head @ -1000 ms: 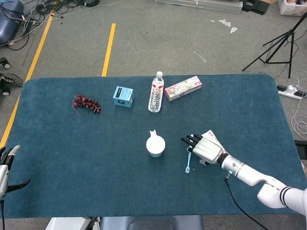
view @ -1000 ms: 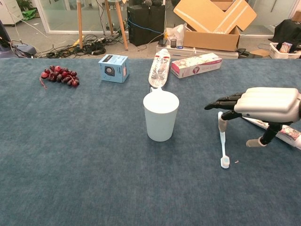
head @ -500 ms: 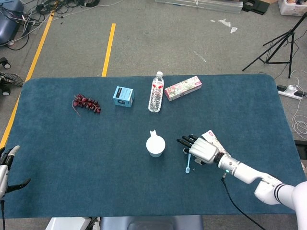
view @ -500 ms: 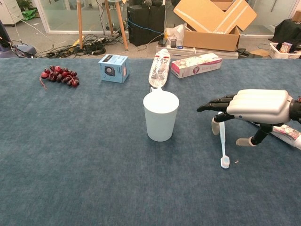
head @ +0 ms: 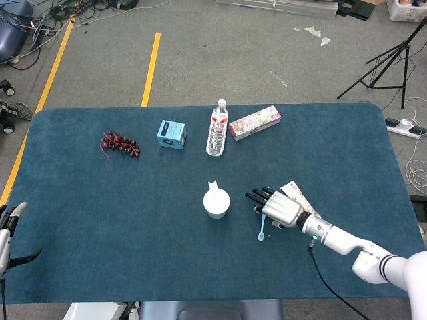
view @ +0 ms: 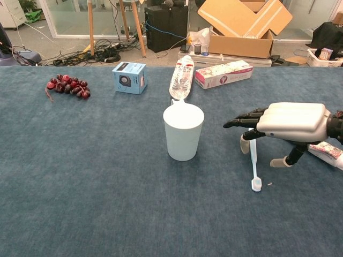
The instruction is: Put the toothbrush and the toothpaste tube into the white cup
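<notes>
White right hand (view: pixel 292 122) palm-down (fingers spread) over the toothbrush (view: pixel 254 163)

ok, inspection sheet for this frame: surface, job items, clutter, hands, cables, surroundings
Surface: blue cloth table.
Job's things: white cup upright, nothing seen inside; toothbrush flat on the cloth to its right; toothpaste tube partly hidden behind the right hand.
Clutter: grapes, blue box, water bottle lying down, floral carton.
Hands: right hand open over the toothbrush handle, grip not evident; left hand open at the table edge.
Cables: black cable under the right arm.
Surroundings: tripod, yellow floor tape.
</notes>
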